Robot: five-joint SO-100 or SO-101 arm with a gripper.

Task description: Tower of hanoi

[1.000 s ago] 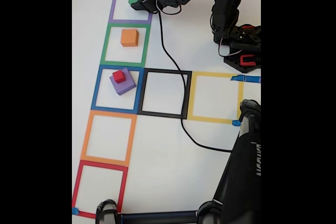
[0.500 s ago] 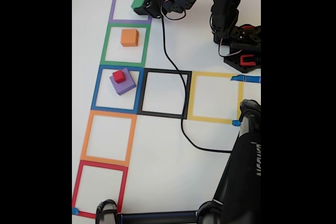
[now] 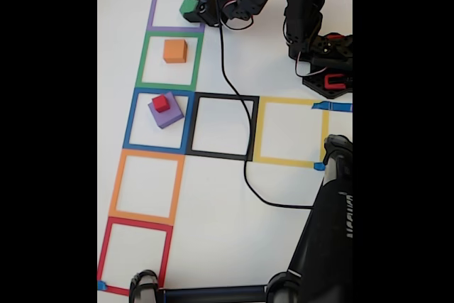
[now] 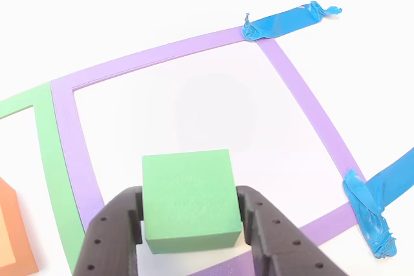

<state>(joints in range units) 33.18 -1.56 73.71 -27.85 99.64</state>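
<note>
**A:** What is the tool (image 4: 187,224) doing with the green block (image 4: 189,198)?

**B:** It is gripping it. In the other view the two dark fingers (image 4: 113,237) are pressing on the block's opposite sides, with the block sitting squarely between them. In the fixed view the tool (image 3: 193,9) is reaching over the purple tape square (image 3: 152,12) with the green block (image 3: 188,6) at its tip.

**A:** Is the block off the worktop (image 3: 284,204)?

**B:** I am judging that it is raised a little over the square's inner corner, but the pictures are not making that certain.

**A:** Where are the others lying, seen from the tool?

**B:** In the fixed view the orange block (image 3: 174,50) is sitting just below the tool, in the green tape square (image 3: 142,62). Further down, well apart from the tool, the red block (image 3: 161,103) is resting on the purple block (image 3: 166,111) inside the blue tape square (image 3: 130,122).

**A:** So how should this step be done well?

**B:** I am guessing the green block is going into the purple tape square. The grip should be kept firm and level, the block lowered straight into the square before letting go. The cable (image 3: 234,97) trailing beside the squares is worth watching, since it could snag.
</note>
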